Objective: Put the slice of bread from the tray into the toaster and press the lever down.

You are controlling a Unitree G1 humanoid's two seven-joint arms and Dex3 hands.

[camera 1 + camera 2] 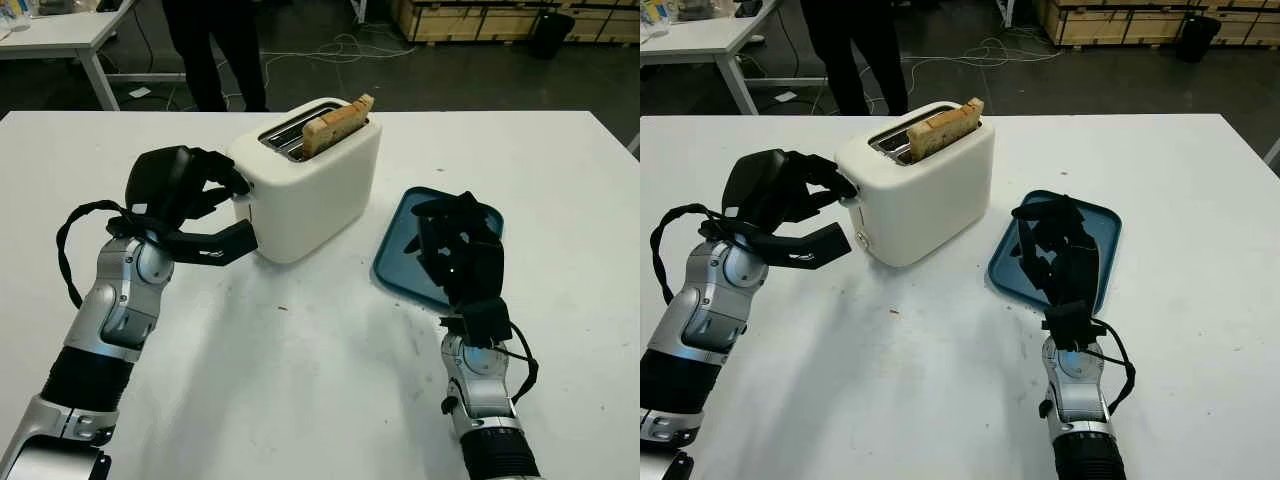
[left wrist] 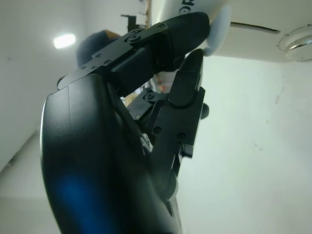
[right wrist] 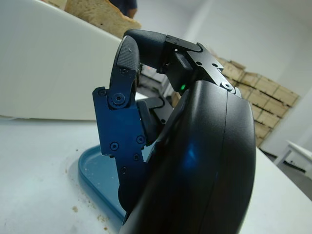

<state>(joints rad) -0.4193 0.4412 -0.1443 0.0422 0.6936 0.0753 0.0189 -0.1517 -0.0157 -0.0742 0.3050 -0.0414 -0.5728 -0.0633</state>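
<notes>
At the left we had our left hand (image 1: 190, 205) up against the end of the white toaster (image 1: 310, 180), one finger (image 1: 825, 172) laid on top of the lever knob (image 2: 217, 29) and another in the air beside the toaster. It gripped nothing; its fingers were bent loosely around the lever end. We judged the lever was not yet down, since the slice of bread (image 1: 338, 124) stood tall in the far slot, its top crust well above the rim. The lever looked like a small, smooth, rounded knob, stiff on its spring, so we judged a firm straight push from above would serve, with the finger centred so it would not slip off. The toaster seemed light enough to skid on the white table (image 1: 300, 380), so a finger under the corner might steady it. To the right lay the blue tray (image 1: 398, 240), holding only crumbs, and our right hand (image 1: 458, 245) hung over it, holding nothing, fingers curled. Behind the table stood a person (image 1: 215, 50).
</notes>
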